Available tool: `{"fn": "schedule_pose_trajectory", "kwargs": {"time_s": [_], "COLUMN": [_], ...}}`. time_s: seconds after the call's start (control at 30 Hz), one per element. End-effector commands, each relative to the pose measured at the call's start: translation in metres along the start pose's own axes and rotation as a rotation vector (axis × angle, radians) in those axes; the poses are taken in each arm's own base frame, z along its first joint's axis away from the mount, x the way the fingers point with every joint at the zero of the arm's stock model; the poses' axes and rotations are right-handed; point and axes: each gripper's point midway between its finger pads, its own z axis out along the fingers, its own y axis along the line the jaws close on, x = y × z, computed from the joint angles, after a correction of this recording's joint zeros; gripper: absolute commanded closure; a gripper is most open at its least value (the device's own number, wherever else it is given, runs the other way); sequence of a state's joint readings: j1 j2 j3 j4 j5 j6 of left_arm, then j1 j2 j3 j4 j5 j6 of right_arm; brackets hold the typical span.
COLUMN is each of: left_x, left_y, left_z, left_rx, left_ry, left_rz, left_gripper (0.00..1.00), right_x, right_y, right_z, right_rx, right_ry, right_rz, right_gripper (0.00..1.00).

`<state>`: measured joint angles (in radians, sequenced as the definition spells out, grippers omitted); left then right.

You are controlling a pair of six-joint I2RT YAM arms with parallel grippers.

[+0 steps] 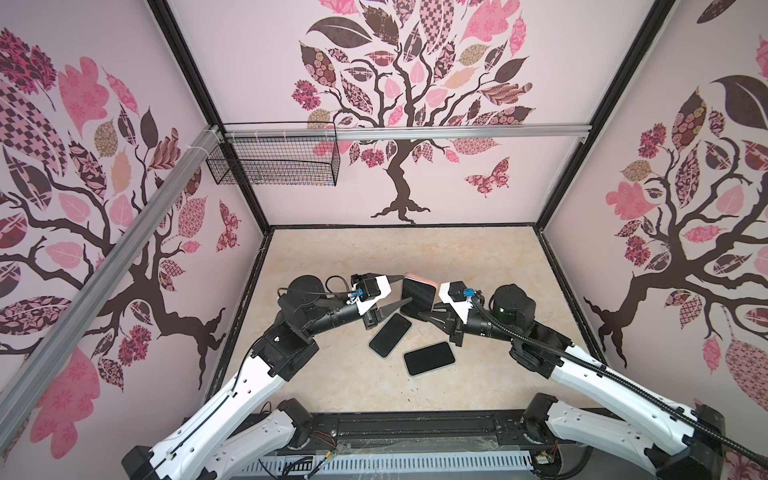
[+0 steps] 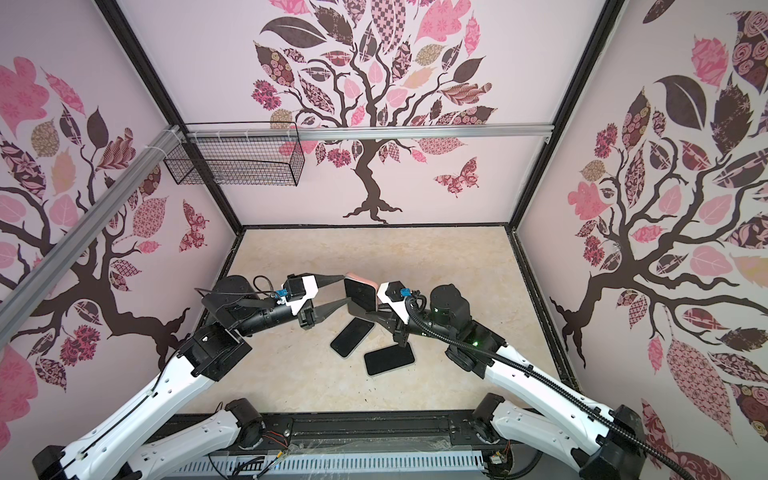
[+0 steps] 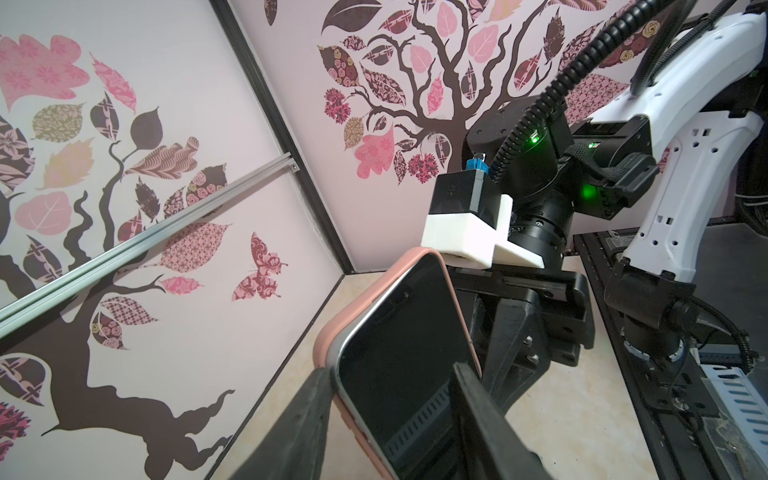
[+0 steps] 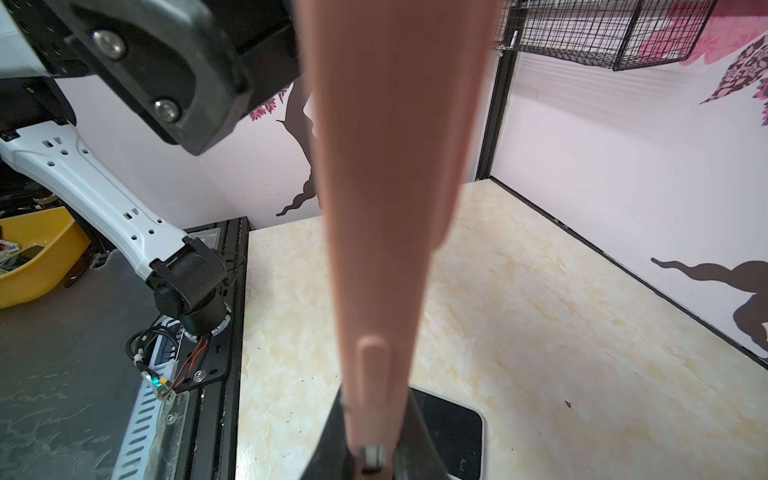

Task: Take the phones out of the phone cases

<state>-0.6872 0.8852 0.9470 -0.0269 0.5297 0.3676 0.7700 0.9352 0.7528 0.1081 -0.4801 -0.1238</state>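
Phone (image 3: 409,374) stands roughly upright in case (image 4: 390,208), facing left claw (image 1: 408,286) straddling it, grip unclear; right claw (image 4: 376,399) clamps case.

Arms converge; left gripper (image 1: 408,286) jaws parted, right gripper (image 1: 422,315) apparently clamped.

The rubbery phone case (image 4: 395,166) is salmon pink; its glass-fronted phone (image 3: 407,353) black. The left loose phone (image 1: 390,335) and right loose phone (image 1: 429,358) are black. The marbled tabletop (image 1: 332,257) is cream; the walls (image 1: 249,62) pale pink with brown trees.
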Motion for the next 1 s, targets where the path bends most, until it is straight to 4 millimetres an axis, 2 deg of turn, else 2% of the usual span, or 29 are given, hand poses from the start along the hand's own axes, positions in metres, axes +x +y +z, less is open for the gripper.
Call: {"fn": "schedule_pose_trajectory", "kwargs": {"time_s": [0.0, 0.37, 0.97], "left_x": [-0.001, 0.019, 0.033], "left_y": [-0.007, -0.016, -0.039], "left_z": [0.004, 0.009, 0.016], "left_rx": [0.047, 0.095, 0.236], "left_ry": [-0.018, 0.032, 0.057], "left_rz": [-0.001, -0.042, -0.121], "left_gripper": [0.53, 0.53, 0.53], "right_x": [-0.039, -0.037, -0.039], "right_y": [0.014, 0.019, 0.029], "right_z": [-0.003, -0.005, -0.009], "right_rx": [-0.07, -0.093, -0.136], "right_ry": [-0.085, -0.062, -0.052], "right_rz": [-0.073, -0.125, -0.209], "right_gripper": [1.0, 1.0, 1.0]}}
